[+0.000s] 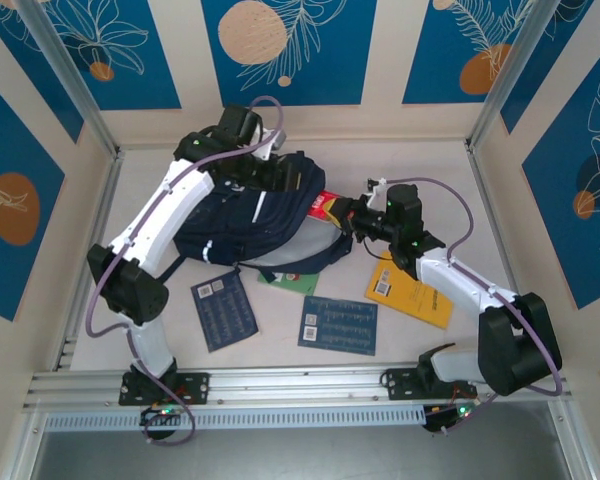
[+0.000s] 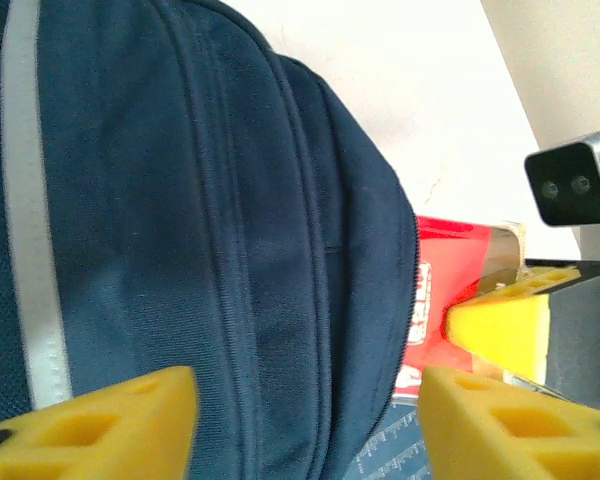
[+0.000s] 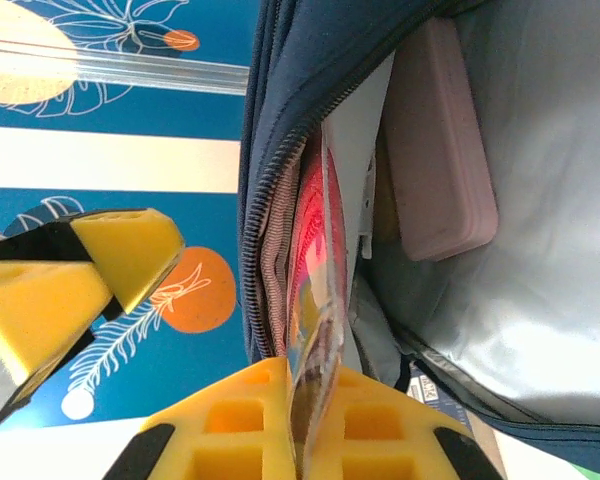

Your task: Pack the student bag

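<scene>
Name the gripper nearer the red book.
Right: the right gripper is shut on the red book at the student bag's opening; the left gripper stands open over the bag.

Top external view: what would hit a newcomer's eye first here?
The navy student bag lies mid-table with both arms bent over it. At its open mouth the right gripper is shut on a red packet, and the left gripper stands open over the bag's top. A yellow booklet and two blue booklets lie loose nearer the arm bases.

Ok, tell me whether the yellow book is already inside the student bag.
No, the yellow book lies flat on the table, outside the student bag and to its right.
</scene>
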Available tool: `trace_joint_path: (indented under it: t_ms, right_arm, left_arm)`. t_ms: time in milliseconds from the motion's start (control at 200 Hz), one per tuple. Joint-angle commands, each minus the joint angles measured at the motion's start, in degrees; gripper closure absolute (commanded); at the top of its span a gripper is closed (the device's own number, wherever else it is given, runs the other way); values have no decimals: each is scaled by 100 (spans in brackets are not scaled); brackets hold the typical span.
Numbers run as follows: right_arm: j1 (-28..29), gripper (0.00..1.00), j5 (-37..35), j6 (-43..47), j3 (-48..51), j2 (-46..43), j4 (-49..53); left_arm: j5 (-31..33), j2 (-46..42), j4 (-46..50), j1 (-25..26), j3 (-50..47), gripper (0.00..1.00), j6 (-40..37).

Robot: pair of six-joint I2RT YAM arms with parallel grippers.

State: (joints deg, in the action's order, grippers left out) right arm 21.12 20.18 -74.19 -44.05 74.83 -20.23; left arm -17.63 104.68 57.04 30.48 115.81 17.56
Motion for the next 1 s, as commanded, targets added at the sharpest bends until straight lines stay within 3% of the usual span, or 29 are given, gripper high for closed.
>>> trace_joint_path:
  t_ms: [0,210,570,890,995]
  right_arm:
    - [75,100,297,-111,-240,-43,-833]
    - [139,100,307,-139,-228,-8,-895]
    - [191,100,320,-252,-193,48,-1036]
    - [291,100,127,-132,-73,-170,-921]
    - [287,100,66,-100,-26,-212,-882]
  left_arm:
    - [1036,-234,419,331,500,30,-432]
    - [1624,453,764,792,1075,27,-673]
    - [2434,1322,783,1251,1524,36,-805]
    - [2920,1310,469,1245,1191,80,-812]
    - [2888,1287,458,1235,1181,100,-843]
